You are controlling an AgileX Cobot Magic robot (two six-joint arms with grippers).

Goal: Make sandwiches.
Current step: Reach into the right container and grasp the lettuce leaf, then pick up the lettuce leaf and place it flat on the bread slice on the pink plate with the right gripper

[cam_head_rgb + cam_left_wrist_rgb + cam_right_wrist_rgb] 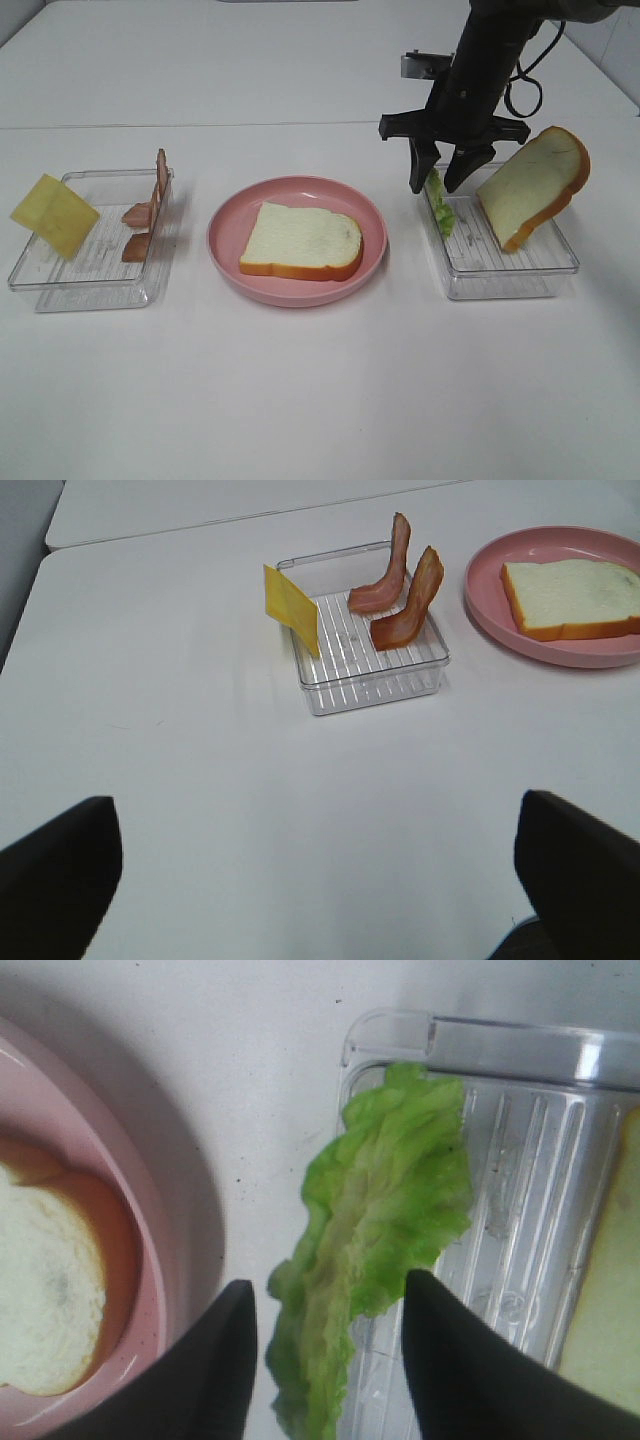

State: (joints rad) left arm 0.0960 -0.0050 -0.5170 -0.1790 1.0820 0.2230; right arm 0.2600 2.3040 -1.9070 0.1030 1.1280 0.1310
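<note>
Sandwich stock, unassembled: 5 items on your white table (320, 400).

Item 1: lettuce leaf (380, 1240). Green and crinkled. It stands on edge at the wall of the right tray (510, 275) that faces the plate, and part of it spills past that wall. Your right gripper (438, 188) points down over it with 1 finger on each side, so the leaf sits between the jaws. The jaws stand apart. The wrist view shows a thin gap between 1 finger and the leaf, so you have no clamp on it.

Item 2: leaning bread slice (535, 185). White with tan crust, propped at a tilt in the same tray. It is just beside the right gripper, on the side away from the plate.

Item 3: flat bread slice (300, 240). It lies on the pink plate (300, 195) in the middle of the table, near the right gripper but apart from it.

Item 4: bacon strips (385, 575). 2 of them, reddish-brown, upright against the plate-side wall of the left tray (90, 280).

Item 5: cheese square (55, 215). Yellow, tilted on the opposite rim of that tray.

Your left gripper (320, 880) has its jaws spread wide and holds nothing. It hangs over bare table, well apart from the left tray.
</note>
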